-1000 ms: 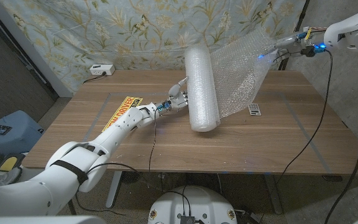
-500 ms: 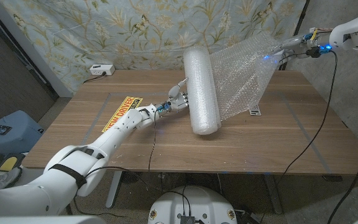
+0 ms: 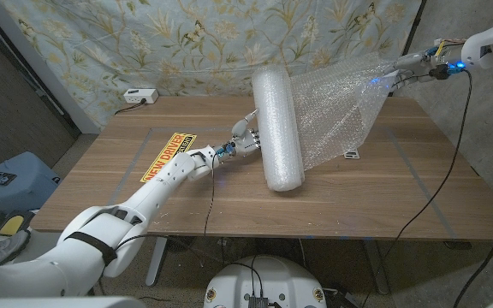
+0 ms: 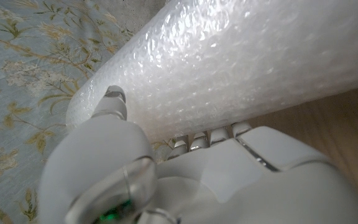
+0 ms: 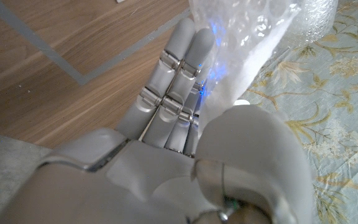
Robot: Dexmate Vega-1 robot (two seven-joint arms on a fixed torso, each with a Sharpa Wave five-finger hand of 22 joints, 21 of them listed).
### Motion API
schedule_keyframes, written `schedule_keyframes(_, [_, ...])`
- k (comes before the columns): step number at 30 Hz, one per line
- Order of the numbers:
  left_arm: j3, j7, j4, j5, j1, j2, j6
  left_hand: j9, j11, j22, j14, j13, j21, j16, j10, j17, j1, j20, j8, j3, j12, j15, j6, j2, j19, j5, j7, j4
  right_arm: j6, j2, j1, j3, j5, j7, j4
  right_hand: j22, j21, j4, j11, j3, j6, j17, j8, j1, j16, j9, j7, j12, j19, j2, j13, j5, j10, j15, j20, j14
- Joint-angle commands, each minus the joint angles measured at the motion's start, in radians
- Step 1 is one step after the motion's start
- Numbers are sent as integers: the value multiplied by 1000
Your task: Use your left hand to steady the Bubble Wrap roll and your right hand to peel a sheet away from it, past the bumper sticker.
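The Bubble Wrap roll point(image 3: 278, 127) stands upright on the wooden table point(image 3: 229, 201), its long axis running up and down. My left hand point(image 3: 245, 137) presses against the roll's left side, fingers spread on the wrap point(image 4: 241, 68). A clear sheet point(image 3: 336, 107) stretches from the roll up and to the right, where my right hand point(image 3: 411, 62) pinches its far corner high above the table's back right. In the right wrist view the hand point(image 5: 179, 124) holds the wrap point(image 5: 253, 31) between thumb and fingers. The yellow bumper sticker point(image 3: 166, 156) lies flat, left of the roll under my left forearm.
A small black-and-white tag point(image 3: 351, 154) lies on the table under the stretched sheet. A white box point(image 3: 140, 96) sits at the table's back left edge. A floral curtain point(image 3: 187, 43) hangs behind. Grey tape lines point(image 3: 418, 171) mark the right part of the table.
My right hand has pulled the sheet farther to the right, lengthening the unrolled piece. The roll and left hand have shifted only slightly.
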Motion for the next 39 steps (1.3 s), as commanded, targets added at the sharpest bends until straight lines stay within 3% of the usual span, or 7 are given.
schedule_keyframes(1, [-25, 13, -48, -24, 38, 14, 4, 1, 6, 2, 11, 3, 3, 5, 6, -1, -3, 2, 6, 3, 9, 2, 10, 2, 7, -1, 8, -10, -47, 16, 41, -44, -18, 12, -5, 2, 13, 1, -1, 3, 21, 6, -2, 13, -4, 9, 22, 2, -7, -3, 3, 6, 5, 0, -2, 6])
schedule_keyframes(31, [-58, -9, -47, -60, 66, 29, 13, 1, 5, 2, 6, -3, -1, 0, -18, -2, -8, 4, -2, 2, 2, 8, -8, 0, 4, -1, -7, -16, -105, 83, 189, -179, -123, 76, 70, 1, 37, 4, 2, 1, 26, 19, -11, 17, -22, 25, 24, 1, -17, -2, 7, 6, 4, 1, -2, 15])
schedule_keyframes(32, [-63, -3, -76, -63, 87, 34, 7, 1, 6, 2, 5, -3, -1, 0, -18, -2, -8, 4, -2, 1, 1, 8, -9, 0, 4, -1, -8, -16, -107, 85, 193, -182, -126, 77, 72, 1, 38, 4, 2, 0, 26, 18, -12, 17, -24, 26, 26, 2, -18, -1, 8, 6, 4, 1, -2, 15])
schedule_keyframes(39, [-69, 0, -83, -70, 101, 37, 10, 1, 7, 2, 4, -4, -2, -1, -19, -1, -10, 4, -3, 1, 2, 8, -11, 0, 4, -1, -9, -16, -125, 100, 207, -190, -132, 78, 81, 0, 44, 5, 0, -1, 27, 22, -15, 17, -28, 30, 25, 0, -21, -1, 8, 6, 2, 0, -2, 18])
